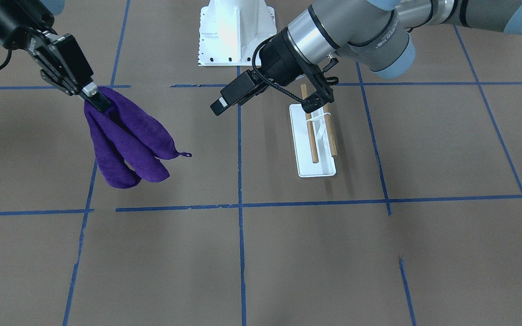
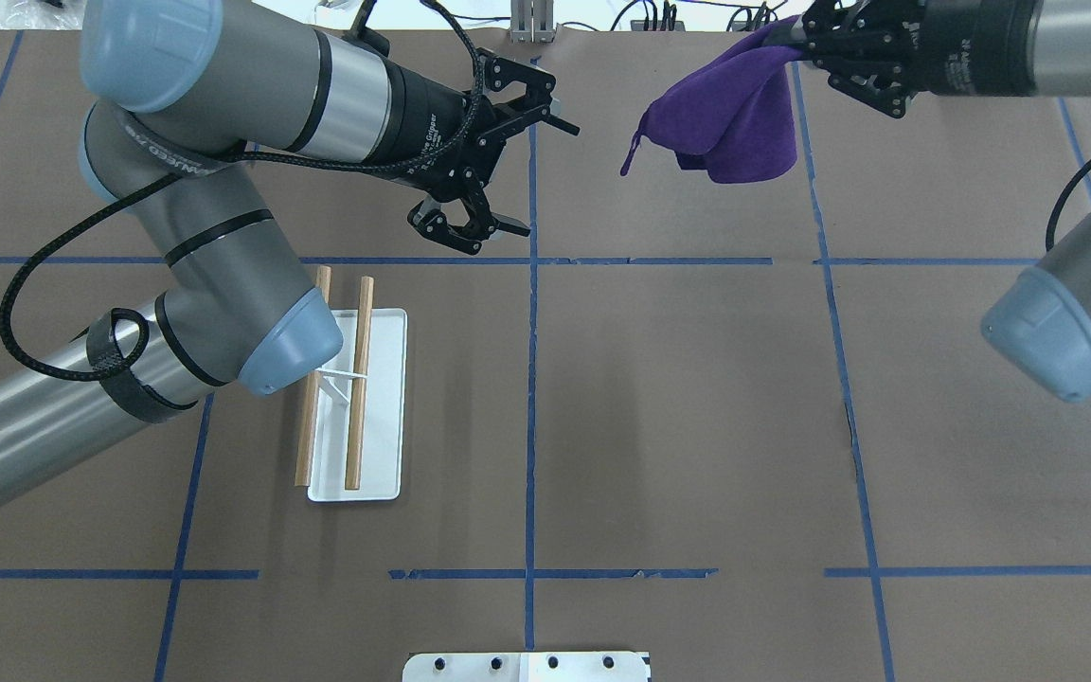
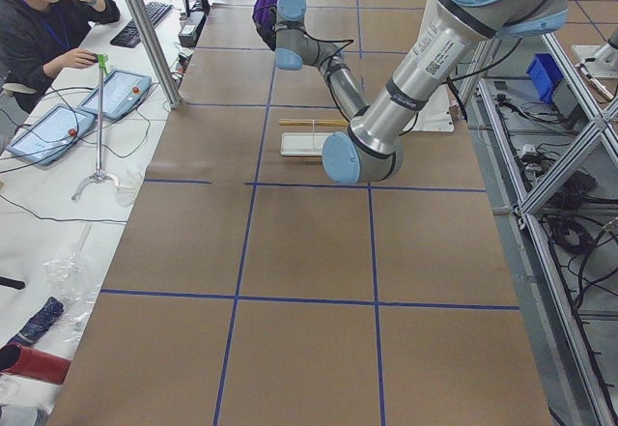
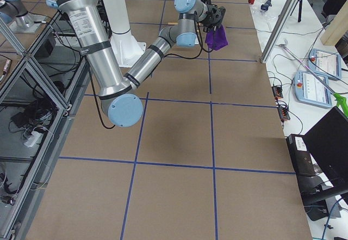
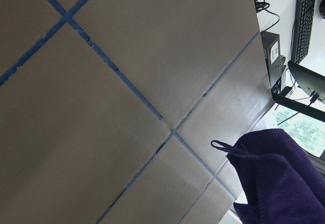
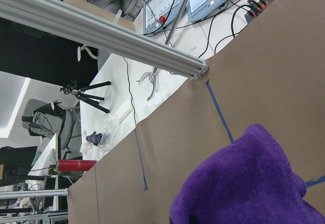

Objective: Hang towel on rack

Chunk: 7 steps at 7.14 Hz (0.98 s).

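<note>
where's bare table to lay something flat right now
The table is bare across the middle squares between the rack and the right arm. Crowded: over the rack, under the left elbow, and the far strip between the open left claw and the towel held by the right claw.

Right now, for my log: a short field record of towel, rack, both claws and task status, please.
towel: purple, bunched, hanging from the right claw, apart from the rack
rack: standing on the table, both wooden rods bare
right claw: shut on the towel's top
left claw: open, empty, over the table between rack and towel
task status: towel held up, not yet hung
</note>
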Available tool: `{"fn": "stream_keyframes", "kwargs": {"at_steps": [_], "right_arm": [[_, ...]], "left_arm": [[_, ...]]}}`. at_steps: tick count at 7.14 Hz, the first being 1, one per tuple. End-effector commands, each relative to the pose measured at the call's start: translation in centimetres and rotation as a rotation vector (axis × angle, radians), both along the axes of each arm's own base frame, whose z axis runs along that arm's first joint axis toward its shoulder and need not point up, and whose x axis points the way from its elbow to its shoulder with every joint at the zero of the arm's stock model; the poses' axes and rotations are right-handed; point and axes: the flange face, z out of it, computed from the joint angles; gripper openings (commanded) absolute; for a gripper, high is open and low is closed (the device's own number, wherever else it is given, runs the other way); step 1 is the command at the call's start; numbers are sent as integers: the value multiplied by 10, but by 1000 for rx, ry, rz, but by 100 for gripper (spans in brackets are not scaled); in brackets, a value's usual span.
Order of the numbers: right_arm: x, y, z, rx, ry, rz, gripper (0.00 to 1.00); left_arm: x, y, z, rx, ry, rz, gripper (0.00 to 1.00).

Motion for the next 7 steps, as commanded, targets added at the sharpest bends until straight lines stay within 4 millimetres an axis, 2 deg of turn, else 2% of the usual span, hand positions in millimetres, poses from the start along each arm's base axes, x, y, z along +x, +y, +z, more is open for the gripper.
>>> {"fn": "stream_keyframes", "kwargs": {"at_steps": [1, 4, 6, 7], "right_arm": [[-46, 28, -16, 25, -20, -3, 0], [-72, 42, -19, 32, -24, 31, 0], [-87, 52, -36, 52, -50, 38, 0], [-89, 53, -37, 54, -52, 40, 0]], "left_arm": [[-13, -11, 14, -17, -16, -23, 100], [-12, -10, 12, -71, 1, -20, 100], [-13, -9, 8, -98, 14, -21, 100], [-12, -8, 6, -96, 18, -20, 100]]}}
